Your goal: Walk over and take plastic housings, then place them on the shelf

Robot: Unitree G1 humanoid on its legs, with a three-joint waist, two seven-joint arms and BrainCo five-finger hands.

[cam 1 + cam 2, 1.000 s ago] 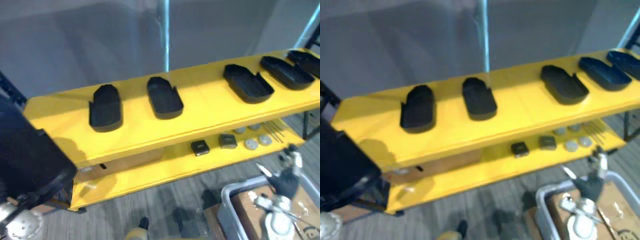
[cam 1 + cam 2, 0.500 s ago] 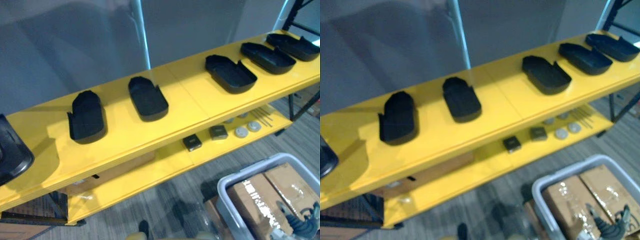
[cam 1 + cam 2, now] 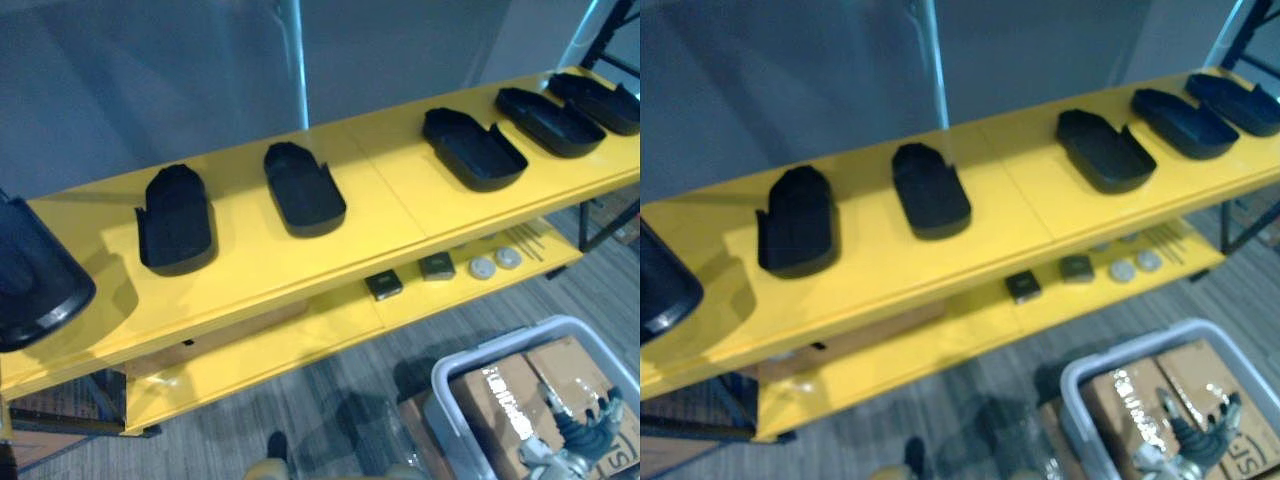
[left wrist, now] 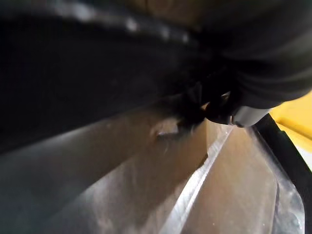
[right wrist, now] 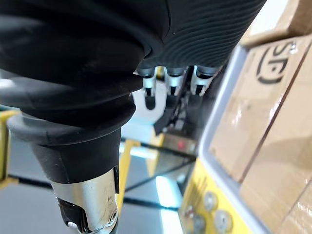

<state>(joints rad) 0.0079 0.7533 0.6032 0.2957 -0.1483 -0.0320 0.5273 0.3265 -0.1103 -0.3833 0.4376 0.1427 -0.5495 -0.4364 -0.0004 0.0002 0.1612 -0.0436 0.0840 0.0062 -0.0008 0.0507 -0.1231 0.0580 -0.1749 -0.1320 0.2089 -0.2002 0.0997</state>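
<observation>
Five black plastic housings lie in a row on the yellow shelf's top board (image 3: 390, 200): one at the left (image 3: 177, 218), one beside it (image 3: 304, 187), one right of the middle (image 3: 473, 148) and two at the far right (image 3: 548, 107). Another black housing (image 3: 35, 278) hangs over the board's left end, close to me. In the left wrist view it is the dark mass (image 4: 97, 63) against my left hand (image 4: 246, 113), whose fingers curl onto it. My right hand (image 3: 583, 437) hangs low at the right, fingers relaxed and holding nothing.
On the lower yellow board (image 3: 330, 322) lie two small dark blocks (image 3: 384, 286) and round grey discs (image 3: 483, 267). A grey tote (image 3: 470, 372) with cardboard boxes (image 3: 510, 392) stands on the floor under my right hand. A grey wall runs behind the shelf.
The camera has shifted, and the shelf now sits further left in view. The held housing reaches further in over the shelf's left end. My right hand dropped low, then rose slightly.
</observation>
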